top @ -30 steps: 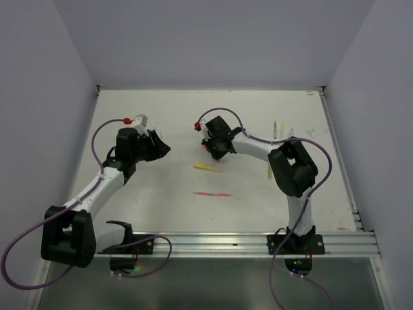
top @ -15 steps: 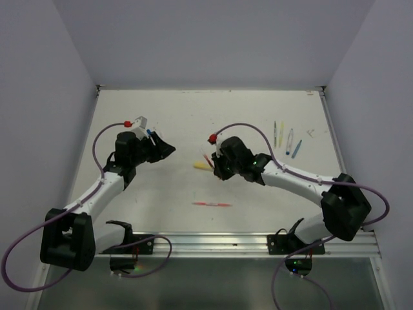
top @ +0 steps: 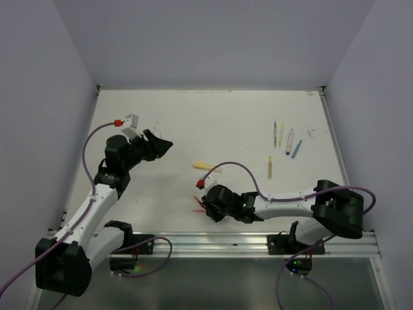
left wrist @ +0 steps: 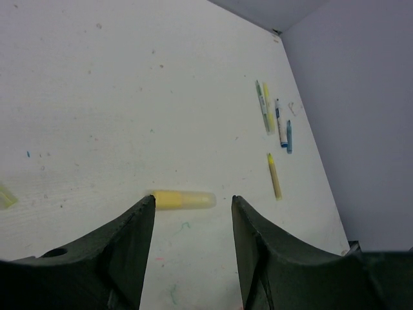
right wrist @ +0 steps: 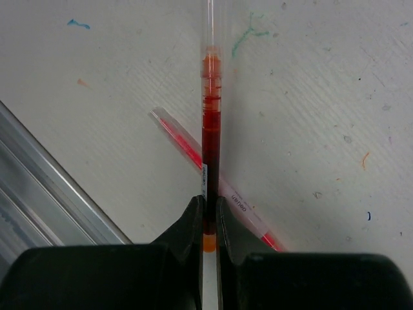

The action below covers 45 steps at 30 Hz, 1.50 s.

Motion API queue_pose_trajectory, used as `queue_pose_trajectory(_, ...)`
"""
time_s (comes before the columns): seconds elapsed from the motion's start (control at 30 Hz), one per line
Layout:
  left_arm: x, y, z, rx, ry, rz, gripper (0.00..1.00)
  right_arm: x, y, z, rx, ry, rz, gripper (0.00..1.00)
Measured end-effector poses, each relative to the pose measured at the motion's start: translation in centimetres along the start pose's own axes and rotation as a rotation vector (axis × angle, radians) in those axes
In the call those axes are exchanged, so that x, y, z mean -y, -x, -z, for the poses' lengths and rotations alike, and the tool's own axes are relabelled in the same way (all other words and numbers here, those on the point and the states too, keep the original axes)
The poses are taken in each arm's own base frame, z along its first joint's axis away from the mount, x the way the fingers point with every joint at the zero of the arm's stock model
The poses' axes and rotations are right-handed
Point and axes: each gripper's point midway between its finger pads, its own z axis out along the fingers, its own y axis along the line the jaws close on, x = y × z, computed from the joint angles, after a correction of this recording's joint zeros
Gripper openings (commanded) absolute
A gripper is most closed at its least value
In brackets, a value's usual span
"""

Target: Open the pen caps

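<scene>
1. The left gripper (top: pixel 166 146) stood half open and held nothing; it hung left of the yellow tube (left wrist: pixel 182 199), apart from it; in the left wrist view the tube showed in the gap between the two fingers, lying flat on the table (top: pixel 161 110).
2. I could not tell whether that tube was a cap or a short pen; one end looked paler than the rest.
3. The right gripper (right wrist: pixel 210 203) was pinched narrow on a red pen (right wrist: pixel 210 129); the pen ran straight out from between the jaws, with an orange end showing at the back of the grip; I could not tell whether its cap was on.
4. That gripper sat on the near side of the tube, low over the table, with the rail (top: pixel 226 240) just beyond it.
5. A second pen (right wrist: pixel 182 141), pink-red with a clear barrel, lay flat on the table under the held one and crossed it at a slant; whether they touched I could not tell.
6. Right of the tube lay a lone yellow pen (left wrist: pixel 275 175), well apart from it.
7. Farther right and farther back from the tube lay four more pens: a green pen (left wrist: pixel 261 106) and a thin yellow pen (left wrist: pixel 267 103) side by side; a white-and-blue pen (left wrist: pixel 282 121) and a blue pen (left wrist: pixel 288 137) just beside them; their caps were too small to make out.
</scene>
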Motion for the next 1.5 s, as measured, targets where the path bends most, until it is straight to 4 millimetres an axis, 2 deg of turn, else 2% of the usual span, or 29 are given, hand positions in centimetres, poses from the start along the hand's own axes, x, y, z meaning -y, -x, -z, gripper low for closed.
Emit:
queue_pose_trajectory(0.3,-0.2,-0.4,0.1,-0.017,0.01,0.008,0.54,-0.4,0.7,-1.5,0.071,-0.026,-0.024,0.0)
queue_pose_trajectory(0.43,-0.4,-0.7,0.0,-0.028,0.011,0.012,0.54,0.1,1.0,-1.1,0.081,-0.051,-0.019,0.0)
queue_pose_trajectory(0.53,-0.4,-1.1,-0.1,-0.04,0.002,0.015,0.54,0.2,1.6,0.1,0.097,-0.059,-0.013,0.0)
queue_pose_trajectory(0.6,-0.4,-1.9,-0.1,-0.055,-0.023,0.026,0.54,0.3,2.5,1.1,0.116,-0.066,-0.009,0.0)
queue_pose_trajectory(0.73,-0.8,-4.8,-0.2,-0.13,-0.07,0.081,0.56,-0.4,5.0,2.5,0.154,-0.066,0.0,0.0)
queue_pose_trajectory(0.8,-0.9,-6.5,-0.2,-0.171,-0.085,0.113,0.58,-0.7,6.5,3.0,0.175,-0.075,0.009,0.0)
queue_pose_trajectory(0.93,0.1,-8.4,0.0,-0.218,-0.127,0.129,0.59,-1.2,8.8,3.3,0.19,-0.101,0.029,0.0)
queue_pose_trajectory(1.03,1.0,-8.7,0.1,-0.227,-0.155,0.119,0.59,-1.3,9.6,3.0,0.189,-0.116,0.041,0.0)
queue_pose_trajectory(1.13,1.4,-8.6,0.2,-0.222,-0.167,0.111,0.59,-1.2,9.5,2.8,0.176,-0.127,0.053,0.0)
queue_pose_trajectory(1.3,1.6,-8.7,0.1,-0.225,-0.17,0.115,0.58,-1.1,9.4,2.6,0.159,-0.136,0.064,0.0)
queue_pose_trajectory(1.5,1.7,-9.1,0.0,-0.234,-0.171,0.122,0.57,-1.5,10.3,2.8,0.175,-0.129,0.065,0.0)
